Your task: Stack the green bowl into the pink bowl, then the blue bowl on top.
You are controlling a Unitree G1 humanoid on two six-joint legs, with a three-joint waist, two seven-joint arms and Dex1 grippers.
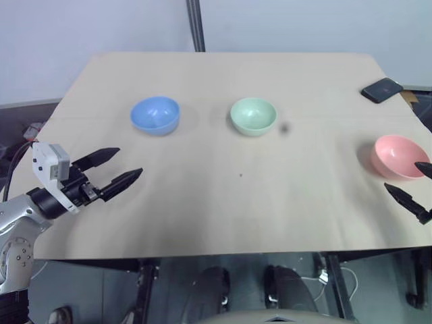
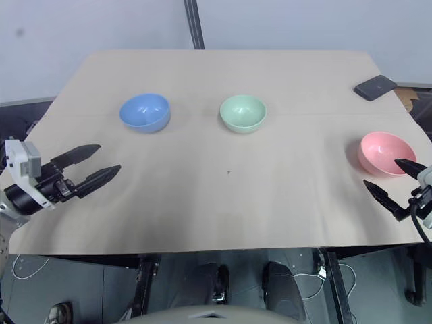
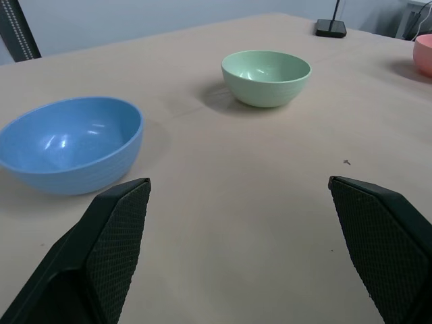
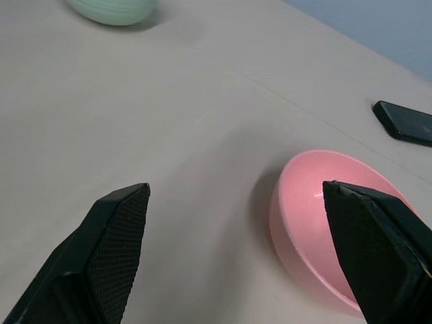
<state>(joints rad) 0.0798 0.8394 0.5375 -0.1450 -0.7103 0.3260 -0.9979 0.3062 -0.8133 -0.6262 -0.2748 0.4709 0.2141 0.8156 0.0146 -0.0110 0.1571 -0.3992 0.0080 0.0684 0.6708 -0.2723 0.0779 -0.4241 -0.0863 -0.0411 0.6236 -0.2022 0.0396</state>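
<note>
We see the green bowl (image 2: 243, 113) standing upright on the table (image 2: 223, 202), near the middle of its far half. It is empty and nothing touches it. To its left, well apart, stands the blue bowl (image 2: 144, 112), also upright and empty, on about the same line across the table. The pink bowl (image 2: 385, 153) stands far to the right, close to the right edge of the table and a little nearer to us than the other two. The three bowls are all separate; none is inside another.

Our right gripper (image 2: 397, 182) is just beside the pink bowl, on its near side. Its two black fingers are spread wide and hold nothing. In the right wrist view one finger (image 4: 374, 250) lies in front of the pink bowl's rim, but we cannot tell if it touches the bowl; the other finger is over bare table.

Our left gripper (image 1: 115, 169) hovers over the near left part of the table, pointing toward the middle. Its fingers are also spread wide apart and empty. The blue bowl is the nearest bowl to it, but still apart; in the left wrist view the blue bowl sits beyond one finger (image 3: 115, 250) and the green bowl farther on.

A dark phone (image 2: 375, 87) lies flat at the far right corner of the table.
</note>
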